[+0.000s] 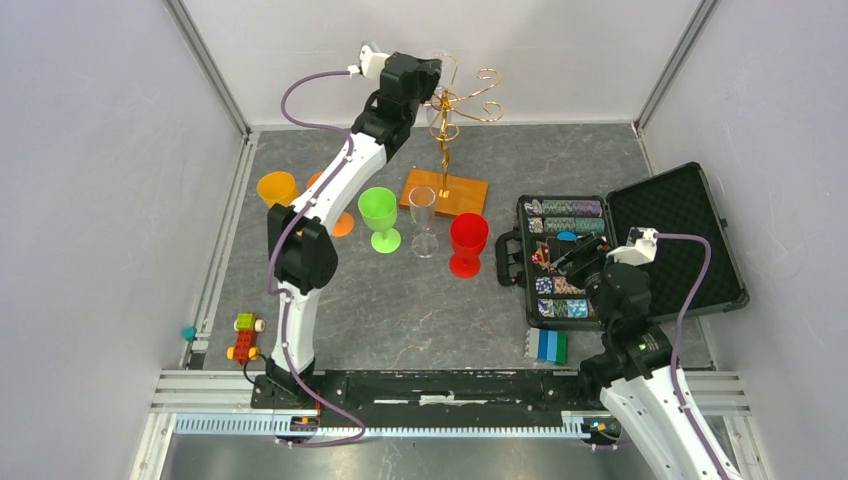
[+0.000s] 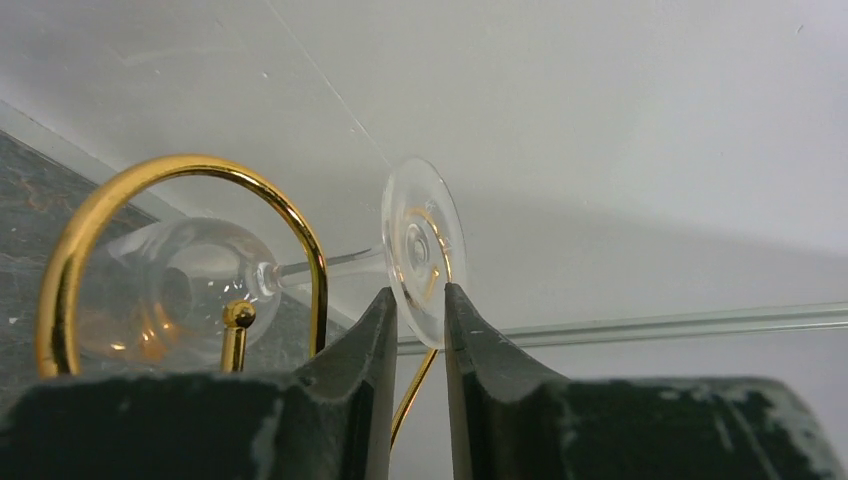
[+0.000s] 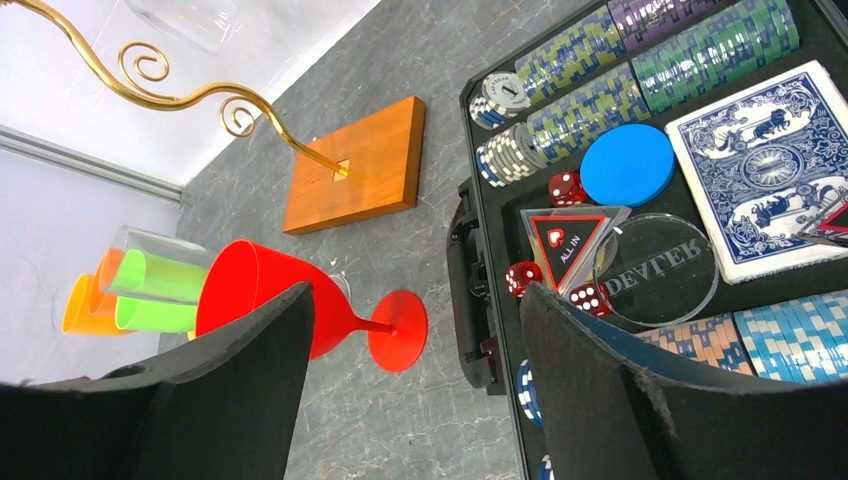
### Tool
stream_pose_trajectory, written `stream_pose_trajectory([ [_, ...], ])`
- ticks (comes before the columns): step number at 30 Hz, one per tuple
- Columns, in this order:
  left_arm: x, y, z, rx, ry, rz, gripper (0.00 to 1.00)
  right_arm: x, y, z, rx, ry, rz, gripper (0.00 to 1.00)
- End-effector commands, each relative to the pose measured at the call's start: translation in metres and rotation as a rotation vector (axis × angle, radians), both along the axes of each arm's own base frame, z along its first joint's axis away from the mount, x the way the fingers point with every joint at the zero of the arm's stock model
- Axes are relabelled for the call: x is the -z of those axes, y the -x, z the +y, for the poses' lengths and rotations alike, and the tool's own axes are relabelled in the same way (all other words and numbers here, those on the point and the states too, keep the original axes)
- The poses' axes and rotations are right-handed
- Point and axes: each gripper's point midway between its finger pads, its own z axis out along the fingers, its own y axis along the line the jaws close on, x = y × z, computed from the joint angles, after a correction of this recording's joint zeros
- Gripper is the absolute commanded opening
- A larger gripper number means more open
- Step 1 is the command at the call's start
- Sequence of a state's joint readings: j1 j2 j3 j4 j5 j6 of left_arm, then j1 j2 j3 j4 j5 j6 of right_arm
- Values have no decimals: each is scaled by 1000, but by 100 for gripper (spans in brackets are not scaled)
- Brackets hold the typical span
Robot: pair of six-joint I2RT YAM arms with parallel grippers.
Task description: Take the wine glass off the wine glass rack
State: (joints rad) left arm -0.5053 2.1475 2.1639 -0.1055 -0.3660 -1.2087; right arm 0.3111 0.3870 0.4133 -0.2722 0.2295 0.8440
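The wine glass rack (image 1: 462, 100) is a thin gold stand with scroll arms on an orange-brown base (image 1: 445, 192); it also shows in the right wrist view (image 3: 350, 165). A clear wine glass (image 2: 190, 290) hangs from a gold arm (image 2: 300, 225) with its round foot (image 2: 420, 245) toward me. My left gripper (image 2: 420, 295) is raised at the rack's top (image 1: 425, 75), and its jaws are slightly open around the lower rim of the glass's foot. My right gripper (image 3: 415, 300) is open and empty, over the case (image 1: 572, 260).
A green glass (image 1: 379, 215), a clear glass (image 1: 424, 220) and a red glass (image 1: 468, 243) stand in front of the rack, with orange glasses (image 1: 278, 188) to the left. An open black poker case (image 1: 640, 250) lies on the right. A toy car (image 1: 244, 337) and blue-green blocks (image 1: 551, 345) are near the front.
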Motion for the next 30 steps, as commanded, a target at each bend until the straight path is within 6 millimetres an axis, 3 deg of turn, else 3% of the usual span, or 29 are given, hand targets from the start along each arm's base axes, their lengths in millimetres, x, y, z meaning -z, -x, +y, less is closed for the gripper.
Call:
stream_pose_trajectory([
  [1, -36, 8, 7, -8, 117, -54, 23, -26, -2, -3, 18, -16, -61, 80],
  [4, -39, 11, 6, 7, 126, -56, 21, -23, -2, -3, 19, -21, -57, 80],
  [18, -65, 22, 11, 20, 104, -113, 42, -21, -1, -8, 40, -9, -51, 79],
  [24, -62, 22, 13, 8, 100, -104, 30, -22, 0, -10, 52, -9, -55, 79],
  [30, -63, 25, 16, -3, 102, -93, 27, -20, 0, -10, 54, -7, -50, 79],
])
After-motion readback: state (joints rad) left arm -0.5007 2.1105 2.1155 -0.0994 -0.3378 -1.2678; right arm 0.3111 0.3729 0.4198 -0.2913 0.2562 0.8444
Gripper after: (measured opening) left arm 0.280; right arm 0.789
